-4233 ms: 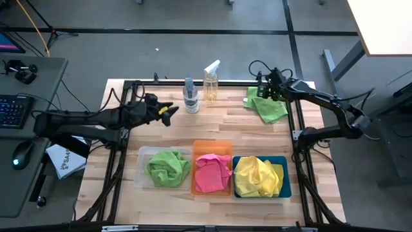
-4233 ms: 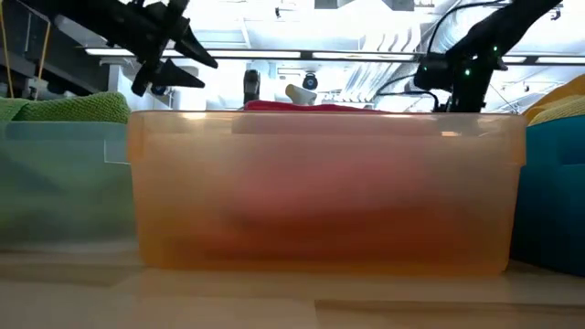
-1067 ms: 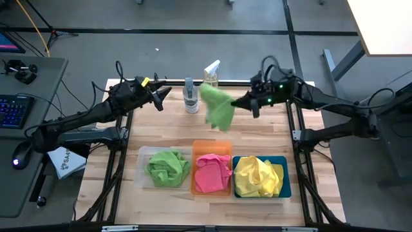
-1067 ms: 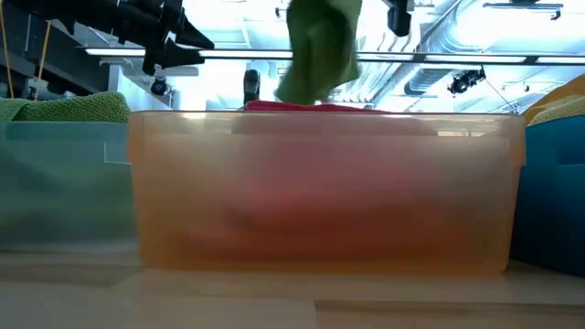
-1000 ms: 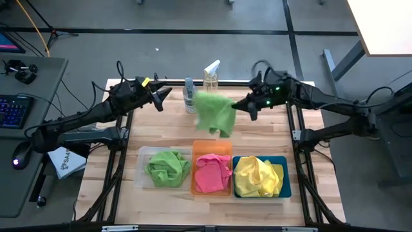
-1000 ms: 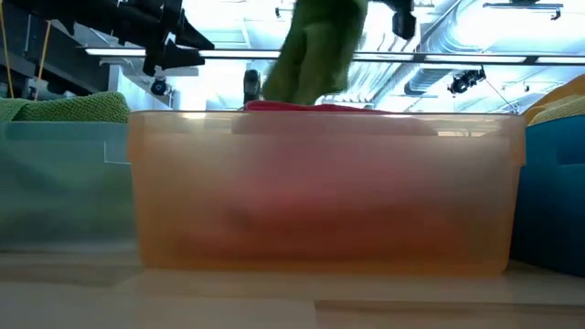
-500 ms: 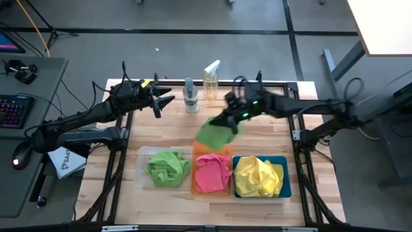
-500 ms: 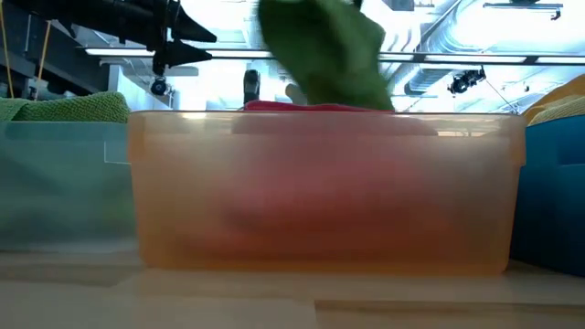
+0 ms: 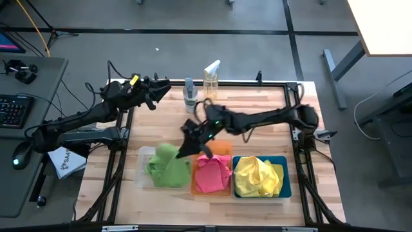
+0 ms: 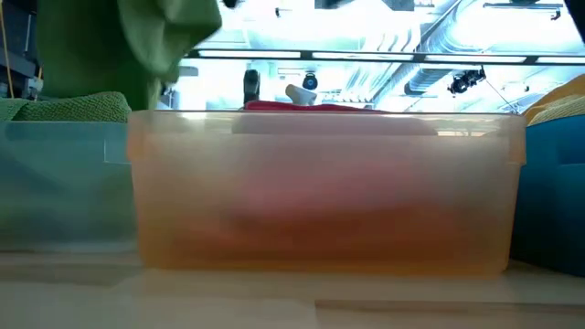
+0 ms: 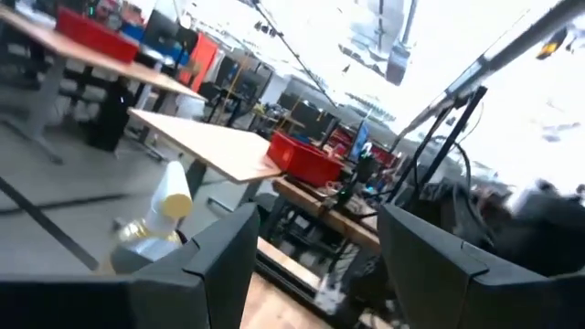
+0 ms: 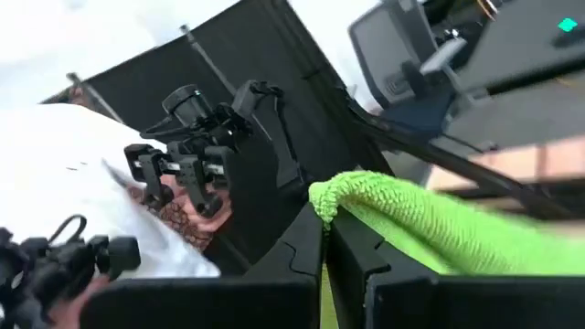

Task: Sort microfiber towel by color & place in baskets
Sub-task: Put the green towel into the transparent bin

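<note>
3 baskets (image 9: 211, 147) sit along the near bench (image 9: 257, 132). The right gripper (image 9: 192, 139), clamped on 1 green towel (image 9: 168, 169), hangs above the clear basket; the left gripper (image 9: 156, 92) gapes empty, far left.

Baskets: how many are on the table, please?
3, in a row at the near edge: the clear basket on the left, the orange basket in the middle, the blue basket on the right. None seems hidden.
</note>
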Controlling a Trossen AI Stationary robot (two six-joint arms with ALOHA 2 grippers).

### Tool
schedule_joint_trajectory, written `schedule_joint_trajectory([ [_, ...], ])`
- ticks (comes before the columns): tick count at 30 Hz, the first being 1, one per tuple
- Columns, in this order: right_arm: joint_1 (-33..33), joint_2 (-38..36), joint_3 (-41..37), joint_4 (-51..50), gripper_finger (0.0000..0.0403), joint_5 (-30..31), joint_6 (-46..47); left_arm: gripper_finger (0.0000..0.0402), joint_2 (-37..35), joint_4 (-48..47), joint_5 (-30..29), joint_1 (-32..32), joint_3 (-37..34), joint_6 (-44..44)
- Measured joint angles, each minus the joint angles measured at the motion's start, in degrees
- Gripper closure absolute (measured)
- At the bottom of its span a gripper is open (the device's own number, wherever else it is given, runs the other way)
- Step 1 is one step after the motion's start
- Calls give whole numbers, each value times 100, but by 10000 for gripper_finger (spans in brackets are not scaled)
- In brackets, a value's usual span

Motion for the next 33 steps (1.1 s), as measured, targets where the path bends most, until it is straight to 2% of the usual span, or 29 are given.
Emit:
schedule_joint_trajectory([
  [7, 440, 1284, 1699, -93, 403, -139, -357, 188, 0, -56, 4, -73, 0, -868],
  [10, 538, 1650, 2266, -627, 403, -85, -380, 188, 0, -41, 10, -198, 0, -1029],
  [12, 559, 1758, 2509, -1240, 403, 228, -569, 188, -32, -37, 78, -288, 0, -1045],
  [14, 578, 1777, 2647, -1975, 403, 864, -960, 188, -77, -17, 262, -366, 0, -1044],
  [19, 638, 1779, 2770, -3521, 403, 3451, -1410, 188, -352, 479, 1174, -400, -2, -1208],
  [20, 638, 1779, 2756, -3638, 403, 3731, -1368, 188, -450, 633, 1339, -400, -2, -1319],
  [25, 697, 1779, 2756, -4109, 403, 4302, -998, 188, -1087, 1179, 1830, -391, -2, -1696],
  [27, 826, 1779, 2749, -4289, 403, 4874, -839, 188, -1416, 1285, 1920, -391, -2, -1789],
  [33, 1213, 1837, 2748, -4786, 403, 7107, 169, 188, -2300, 1313, 1926, -391, 2, -1790],
])
